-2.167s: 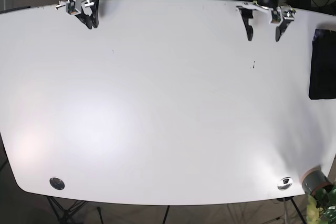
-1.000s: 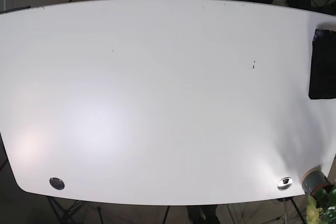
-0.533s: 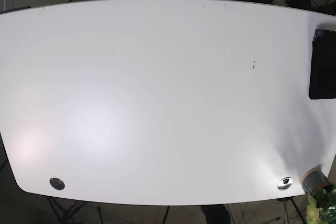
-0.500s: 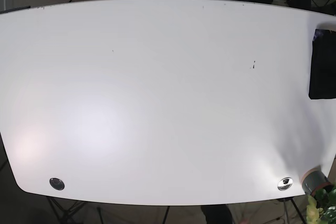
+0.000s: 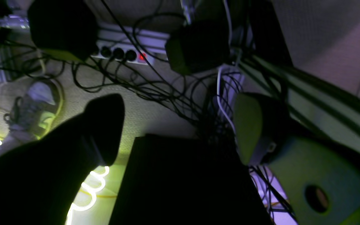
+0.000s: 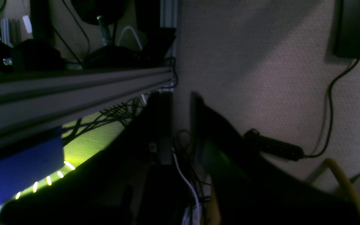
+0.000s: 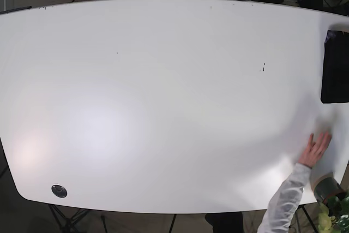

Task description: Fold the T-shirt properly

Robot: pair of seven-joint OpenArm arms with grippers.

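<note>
Only candidate for the T-shirt [image 7: 335,66]: dark rectangle at the far right edge of the table [image 7: 163,107], partly cut off by the frame. Looks flat and squared-off already (so probably folded and parked, but just a guess). Long axis running from the far edge toward the near edge, parallel to the table's right side. No way to tell collar end from hem end, so no calling which way it points.

Big change: both arms gone from over the table, pulled back past the far edge. New on the scene: a person's hand [image 7: 315,148] in a white sleeve [image 7: 283,200], resting flat on the near right corner. Reads like a reset between rounds, not a folding step.

Left claw [image 5: 177,106] spread wide and empty, hanging over floor cables. Right claw [image 6: 180,118] mostly shut, just a small gap between the fingers.
</note>
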